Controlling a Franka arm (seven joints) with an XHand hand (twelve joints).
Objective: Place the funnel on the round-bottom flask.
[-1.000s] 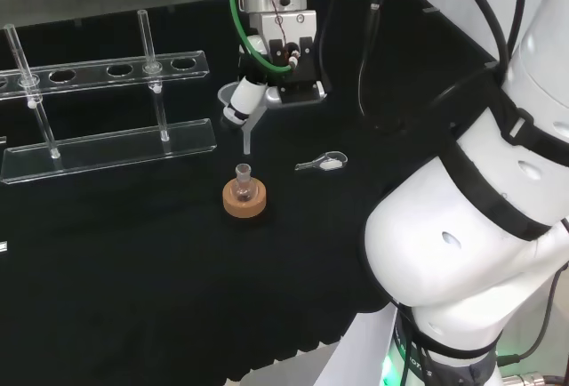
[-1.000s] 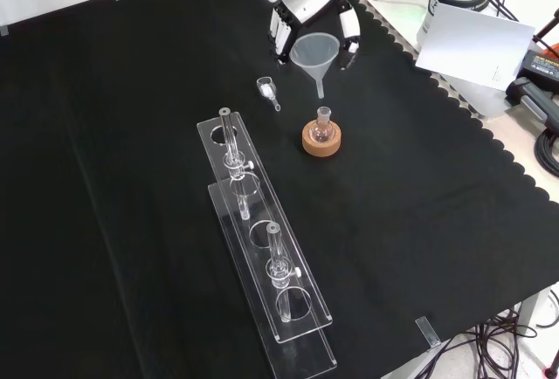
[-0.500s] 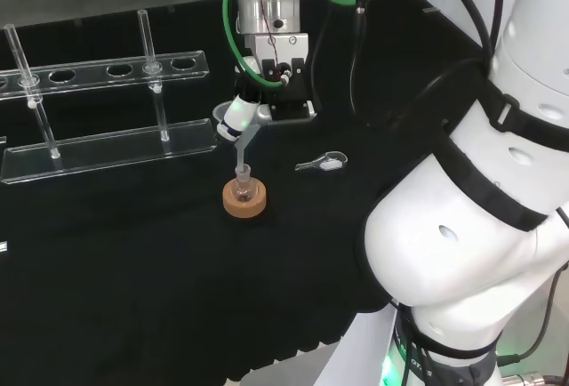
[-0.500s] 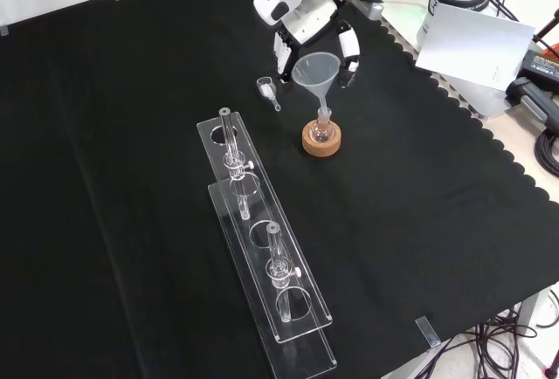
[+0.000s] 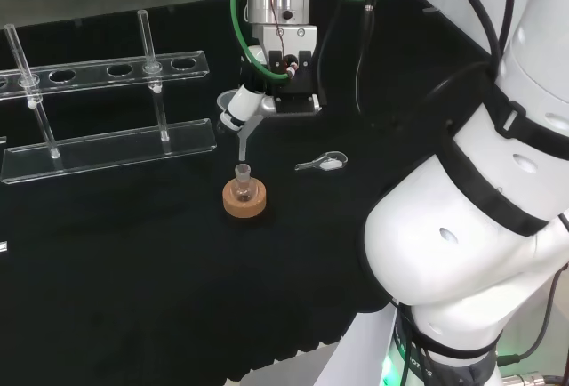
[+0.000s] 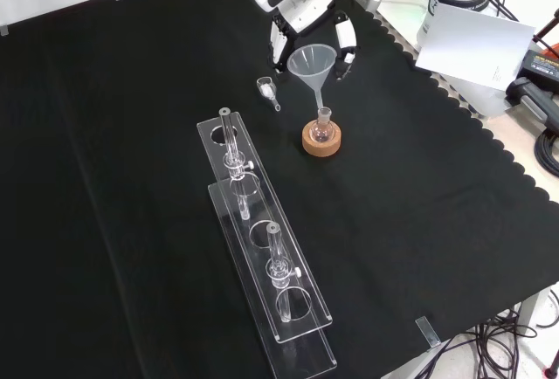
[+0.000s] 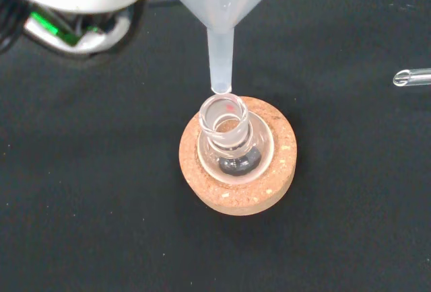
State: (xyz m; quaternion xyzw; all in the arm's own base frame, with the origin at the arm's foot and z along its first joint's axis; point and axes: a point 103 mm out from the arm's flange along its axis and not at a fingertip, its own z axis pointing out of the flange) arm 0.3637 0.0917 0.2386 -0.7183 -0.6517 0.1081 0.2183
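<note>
In the front view, the flask point(image 6: 323, 129) is sitting upright in a cork ring point(image 6: 320, 141) on the tabletop point(image 6: 419, 222), with the funnel point(image 6: 314, 66) hanging just above it in the hand point(image 6: 301, 12), its spout tip lying right at the flask's mouth. A small scoop point(image 6: 266, 90) is lying to the left of the flask. One test-tube rack is standing nearer the camera, carrying two upright tubes point(image 6: 230, 148).

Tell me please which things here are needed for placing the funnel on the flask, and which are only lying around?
Needed for the job:
- funnel, held by the robot hand
- round-bottom flask
- cork ring stand under the flask

Just lying about:
- clear test tube rack with its glass tubes
- small clear scoop on the black cloth
</note>
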